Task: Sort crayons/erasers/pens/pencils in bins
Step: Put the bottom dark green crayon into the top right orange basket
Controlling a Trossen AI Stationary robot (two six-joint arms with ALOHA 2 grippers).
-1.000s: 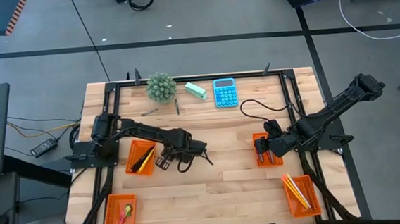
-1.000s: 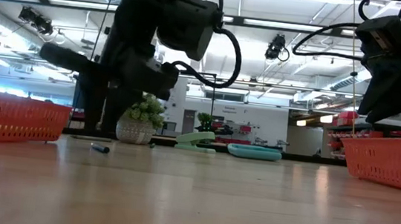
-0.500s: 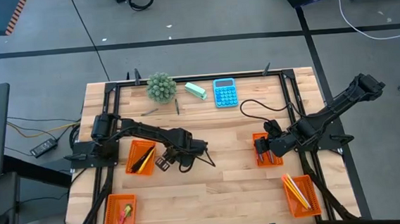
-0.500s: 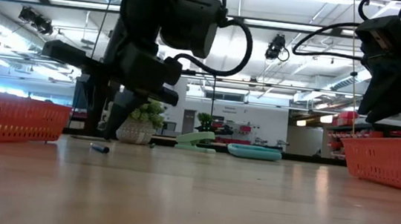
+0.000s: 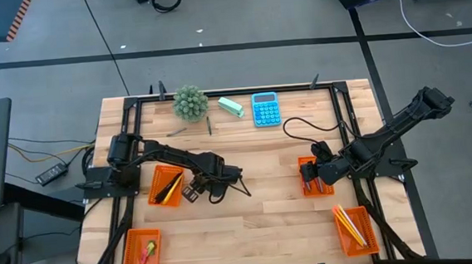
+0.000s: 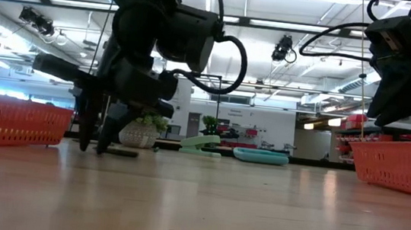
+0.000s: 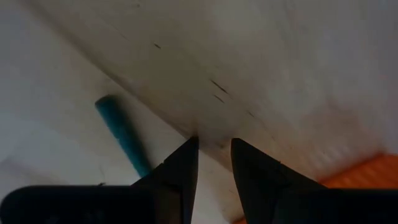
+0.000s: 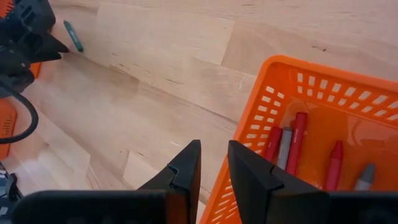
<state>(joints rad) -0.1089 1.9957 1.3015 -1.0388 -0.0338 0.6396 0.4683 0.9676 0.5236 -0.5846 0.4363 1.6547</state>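
My left gripper [image 5: 192, 191] stands fingers-down at the tabletop, just right of the orange bin [image 5: 166, 185] that holds pens and pencils. Its fingers [image 7: 214, 149] are a narrow gap apart with nothing between them. A teal crayon [image 7: 118, 127] lies flat on the wood beside one finger; it also shows in the right wrist view [image 8: 73, 36]. My right gripper [image 5: 308, 177] hovers at the far-left corner of the crayon bin [image 8: 311, 143], fingers [image 8: 213, 155] a narrow gap apart and empty. Red and grey crayons [image 8: 297, 140] lie in that bin. My left gripper's fingers come from above, pointing down, close beside the teal crayon's near end [image 7: 142, 163], which runs behind one finger. I cannot tell whether that finger touches the crayon. The crayon lies flat on the table.
An orange bin with erasers [image 5: 142, 251] sits at the near left and one with pencils [image 5: 355, 228] at the near right. Two dark pens [image 5: 178, 131] [image 5: 209, 125], a small plant [image 5: 190, 102], a mint-green block [image 5: 231, 106] and a blue calculator [image 5: 265, 109] stand along the far edge.
My left gripper has come down to the tabletop and a little toward the table's left edge, tipping until its fingers point straight down beside the teal crayon.
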